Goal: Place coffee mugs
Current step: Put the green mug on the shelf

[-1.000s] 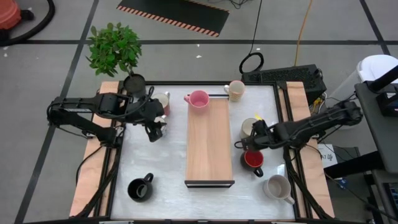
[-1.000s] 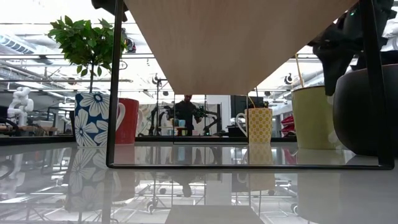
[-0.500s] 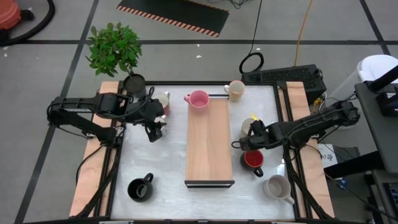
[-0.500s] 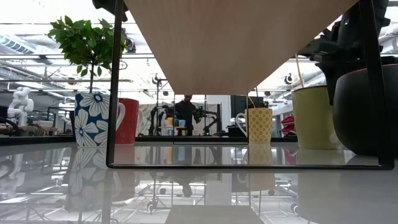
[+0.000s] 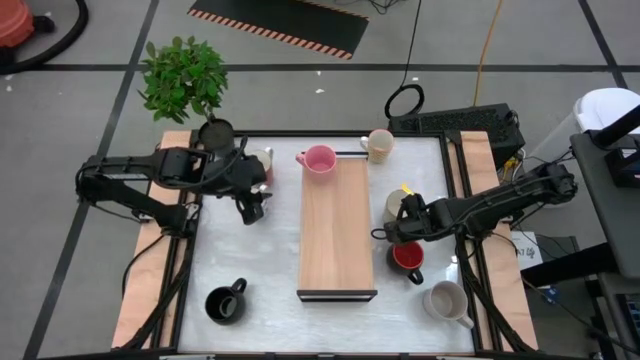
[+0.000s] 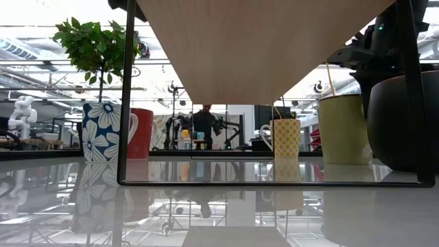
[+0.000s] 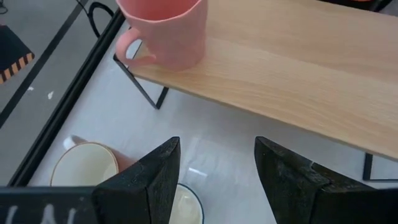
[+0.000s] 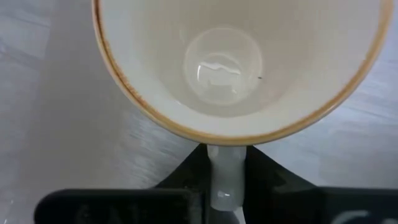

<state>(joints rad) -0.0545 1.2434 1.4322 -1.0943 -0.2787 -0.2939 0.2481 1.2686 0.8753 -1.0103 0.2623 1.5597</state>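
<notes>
You won't find any text, label, brand, number or sign you can read in these views. The mugs carry patterns only: a blue flower print on one mug (image 6: pixel 103 130), a yellow dotted print on another mug (image 6: pixel 286 138). A striped hazard mat (image 5: pixel 280 25) lies on the floor beyond the table, with stripes and no lettering.

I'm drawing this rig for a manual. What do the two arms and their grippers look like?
Both arms are black, slim and jointed, built from tube-like links with chunkier housings at the joints and thin dark cables along them. The left gripper and the right gripper are black too. Up close, each finger is a matte, wedge-shaped black block with a slightly grainy surface. No markings are legible.
</notes>
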